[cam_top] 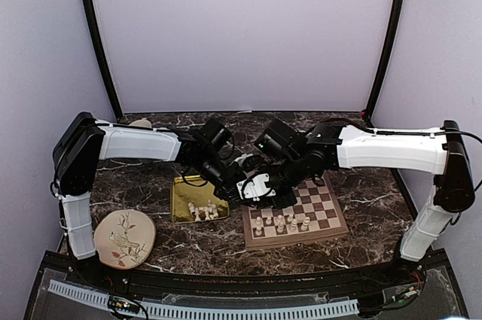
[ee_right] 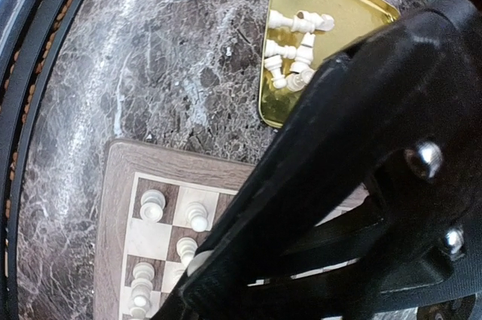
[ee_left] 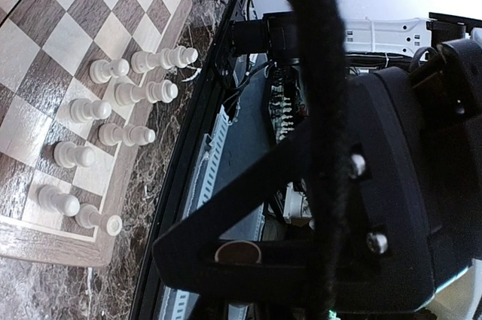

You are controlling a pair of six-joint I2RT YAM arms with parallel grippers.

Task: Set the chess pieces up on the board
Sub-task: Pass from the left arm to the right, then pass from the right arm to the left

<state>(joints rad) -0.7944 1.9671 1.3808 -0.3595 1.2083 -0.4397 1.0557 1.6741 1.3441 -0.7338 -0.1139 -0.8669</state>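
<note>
You find eight of the chess pieces (cam_top: 280, 223) upright, long axis vertical, in two rows along the near edge of the board (cam_top: 325, 211). The other pieces lie on their sides in the gold tray (cam_top: 181, 199) on the worktop (cam_top: 361, 192), pointing various ways. The round plate (cam_top: 139, 222) carries a bird drawing. Both arms meet above the gap between tray and board, just behind the standing pieces. The left fingers (ee_left: 271, 278) are slightly apart; most likely they pinch a piece. You cannot tell how the right fingers (ee_right: 339, 132) stand.

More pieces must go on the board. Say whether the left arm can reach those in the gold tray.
Probably yes: the left arm ends close beside the gold tray, and nothing covers the pieces there; its jaws are most likely closed on a piece.
</note>
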